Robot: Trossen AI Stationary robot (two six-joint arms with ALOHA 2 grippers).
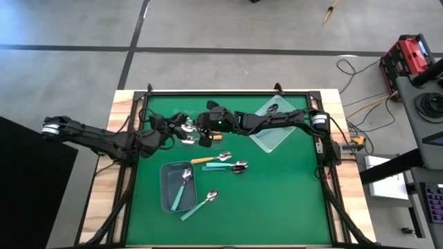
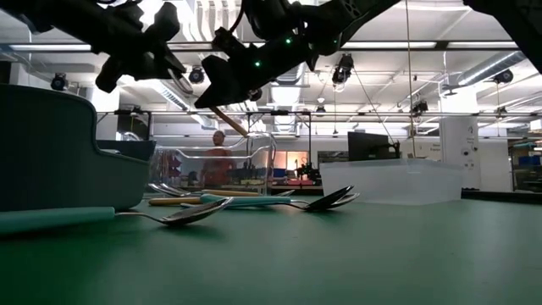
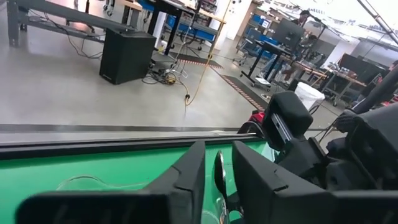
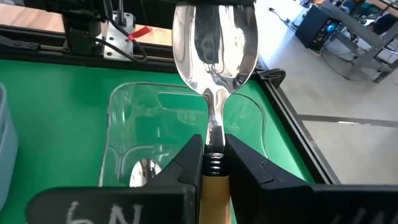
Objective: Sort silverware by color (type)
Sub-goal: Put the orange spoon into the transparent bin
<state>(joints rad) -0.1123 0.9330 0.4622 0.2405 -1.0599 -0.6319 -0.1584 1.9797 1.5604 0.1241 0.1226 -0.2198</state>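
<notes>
My right gripper [image 4: 214, 146] is shut on an orange-handled spoon [image 4: 216, 46] and holds it in the air above a clear bin [image 4: 124, 106] with another spoon [image 4: 143, 171] inside. My left gripper [image 3: 217, 162] is open. Its fingers stand on either side of that spoon's shiny bowl [image 3: 219, 169], which shows edge-on between them. In the high view both grippers meet over the table's far left part, left [image 1: 185, 128] and right [image 1: 206, 133]. An orange spoon [image 1: 208, 160] and teal spoons [image 1: 230, 165] [image 1: 201, 205] lie flat on the green mat. One teal spoon [image 1: 183, 187] lies in the grey bin [image 1: 167, 173]. My right gripper pinches the spoon at its neck [image 4: 214, 134], where the metal stem joins the orange handle [image 4: 214, 186]. The fingers lie across the spoon, and the bowl points forward past the fingertips. The spoon is lifted clear, its handle [image 2: 233, 123] slanting down below the gripper.
A second clear bin [image 1: 277, 123] with a spoon in it sits toward the table's right far corner. The grey bin stands left of the loose spoons. A raised black frame [image 1: 228, 92] edges the mat. Open mat lies toward the near right.
</notes>
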